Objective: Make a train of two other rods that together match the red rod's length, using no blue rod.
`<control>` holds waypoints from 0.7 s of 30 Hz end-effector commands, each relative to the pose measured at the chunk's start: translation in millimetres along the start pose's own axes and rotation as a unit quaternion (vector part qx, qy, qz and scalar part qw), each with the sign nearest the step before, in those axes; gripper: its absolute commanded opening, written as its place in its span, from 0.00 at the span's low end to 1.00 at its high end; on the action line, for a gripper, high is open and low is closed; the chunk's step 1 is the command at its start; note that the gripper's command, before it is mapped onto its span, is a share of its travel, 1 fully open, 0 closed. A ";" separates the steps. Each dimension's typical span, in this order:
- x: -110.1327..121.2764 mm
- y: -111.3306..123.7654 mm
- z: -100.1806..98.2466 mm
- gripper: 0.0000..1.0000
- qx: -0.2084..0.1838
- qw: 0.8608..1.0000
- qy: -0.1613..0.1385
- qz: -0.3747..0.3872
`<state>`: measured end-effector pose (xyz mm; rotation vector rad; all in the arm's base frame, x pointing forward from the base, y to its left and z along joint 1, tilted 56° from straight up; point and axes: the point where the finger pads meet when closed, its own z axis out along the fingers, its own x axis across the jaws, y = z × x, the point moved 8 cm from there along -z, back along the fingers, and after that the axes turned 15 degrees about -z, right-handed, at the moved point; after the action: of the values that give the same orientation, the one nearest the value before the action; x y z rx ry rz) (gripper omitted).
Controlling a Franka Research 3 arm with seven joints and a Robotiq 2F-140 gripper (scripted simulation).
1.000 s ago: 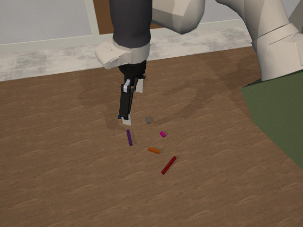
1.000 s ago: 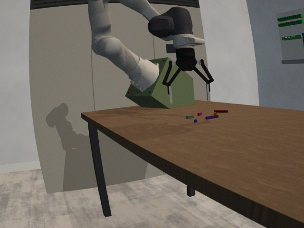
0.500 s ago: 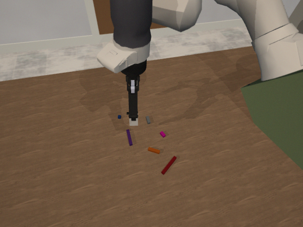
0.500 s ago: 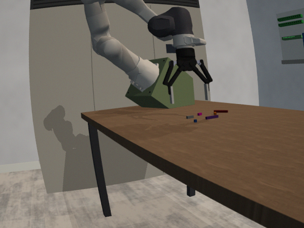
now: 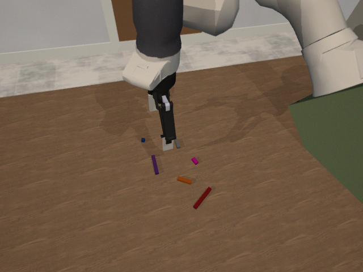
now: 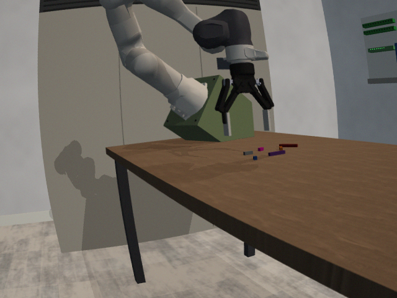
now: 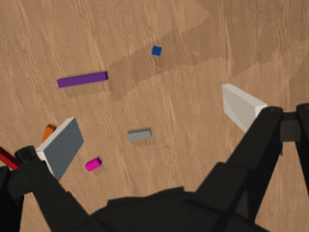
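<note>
No lettering, number, label or brand can be read anywhere in these views: not on the arm, not on the rods, not on the wall panel (image 6: 381, 48) with its green strips, which are too small to make out.

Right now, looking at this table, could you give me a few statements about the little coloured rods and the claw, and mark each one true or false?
1. The gripper is open and holds nothing. True.
2. The grey rod lies on the table between the open fingers in the wrist view. True.
3. The orange rod touches the red rod end to end. False: a gap of bare table separates them.
4. There are two blue rods. False: only one small blue rod shows.
5. The purple rod is longer than the magenta rod. True.
</note>
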<state>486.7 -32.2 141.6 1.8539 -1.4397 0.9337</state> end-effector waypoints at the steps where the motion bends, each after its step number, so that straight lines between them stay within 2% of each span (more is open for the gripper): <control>1: 2.8 0.1 0.9 1.00 -0.007 0.996 0.002 -0.083; 13: 2.7 0.1 1.0 1.00 -0.007 0.985 0.001 -0.171; 21: 2.5 0.0 1.0 1.00 -0.008 0.968 0.000 -0.252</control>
<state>486.2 -32.5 141.2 2.0221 -1.0534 0.7528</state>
